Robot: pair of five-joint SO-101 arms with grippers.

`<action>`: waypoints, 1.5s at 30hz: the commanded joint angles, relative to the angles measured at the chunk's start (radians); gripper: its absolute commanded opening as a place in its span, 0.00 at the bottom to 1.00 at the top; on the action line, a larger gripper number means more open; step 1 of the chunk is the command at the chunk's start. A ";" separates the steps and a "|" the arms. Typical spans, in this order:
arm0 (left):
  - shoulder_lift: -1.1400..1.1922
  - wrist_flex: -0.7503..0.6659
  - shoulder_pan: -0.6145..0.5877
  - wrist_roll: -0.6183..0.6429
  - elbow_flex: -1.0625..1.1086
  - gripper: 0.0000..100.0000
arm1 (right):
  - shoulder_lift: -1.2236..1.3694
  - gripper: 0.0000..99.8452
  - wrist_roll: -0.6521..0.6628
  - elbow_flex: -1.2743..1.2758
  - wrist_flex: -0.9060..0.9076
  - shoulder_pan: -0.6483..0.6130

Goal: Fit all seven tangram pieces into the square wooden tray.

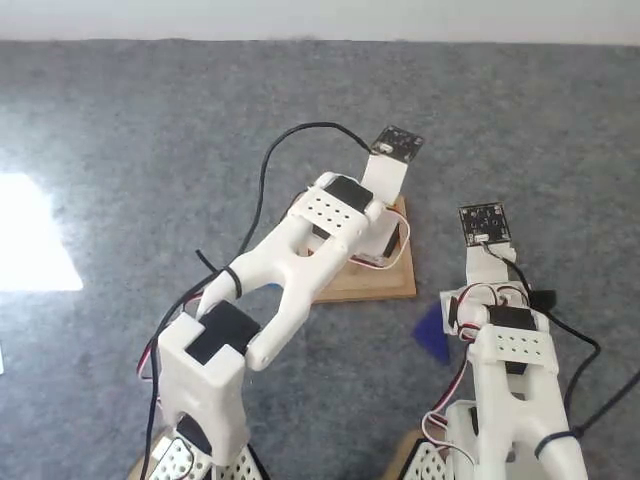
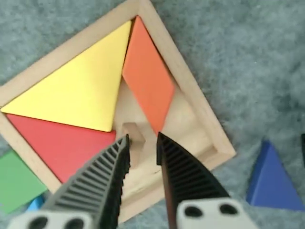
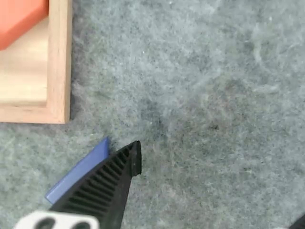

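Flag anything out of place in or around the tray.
Nothing looks damaged or spilled. The blue triangle and the green piece lie on the felt outside the tray; the yellow triangle, red triangle and orange piece sit inside it.

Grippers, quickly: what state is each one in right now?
Left gripper: slightly open over the tray, holding nothing.
Right gripper: open, blue piece beside it, not gripped.
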 commanded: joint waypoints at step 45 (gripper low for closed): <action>-0.020 -0.068 0.044 -0.164 0.068 0.09 | -0.028 0.52 0.037 0.008 -0.018 -0.005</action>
